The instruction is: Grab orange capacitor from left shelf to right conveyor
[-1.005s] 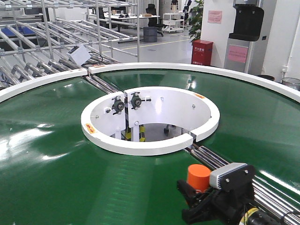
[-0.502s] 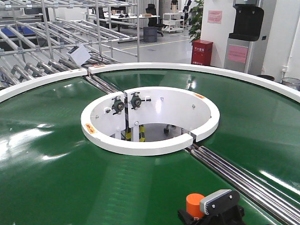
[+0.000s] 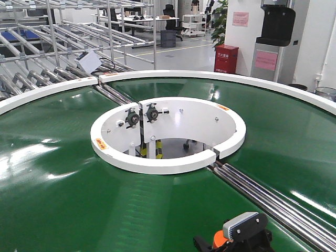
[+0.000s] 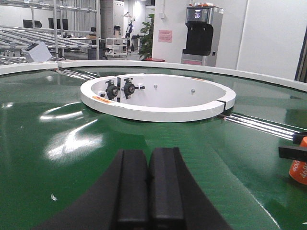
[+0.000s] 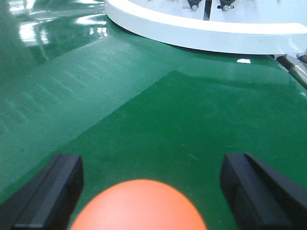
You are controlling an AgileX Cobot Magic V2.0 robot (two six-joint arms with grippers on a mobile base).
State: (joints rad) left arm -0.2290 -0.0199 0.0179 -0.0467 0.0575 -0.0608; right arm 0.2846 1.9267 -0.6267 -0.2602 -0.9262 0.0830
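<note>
The orange capacitor (image 5: 139,206) stands upright on the right conveyor (image 3: 63,199), a glossy green belt. My right gripper (image 5: 152,165) is open, with its fingers wide on either side of the capacitor and gaps showing. In the front view the right gripper (image 3: 226,244) is at the bottom edge, with only a sliver of the capacitor (image 3: 218,240) visible. In the left wrist view the capacitor (image 4: 300,170) is at the right edge, behind a right finger (image 4: 293,153). My left gripper (image 4: 148,158) is shut and empty, low over the belt (image 4: 72,143). The left shelf is in view.
A white ring hub (image 3: 168,163) sits at the conveyor's centre. Steel rollers (image 3: 273,199) run from the hub to the right front. Bare steel roller racks (image 3: 47,68) stand beyond the white outer rim (image 3: 220,76) at the back left.
My right gripper and the orange capacitor have sunk toward the bottom edge of the front view, down onto the belt. The left arm has not visibly moved.
</note>
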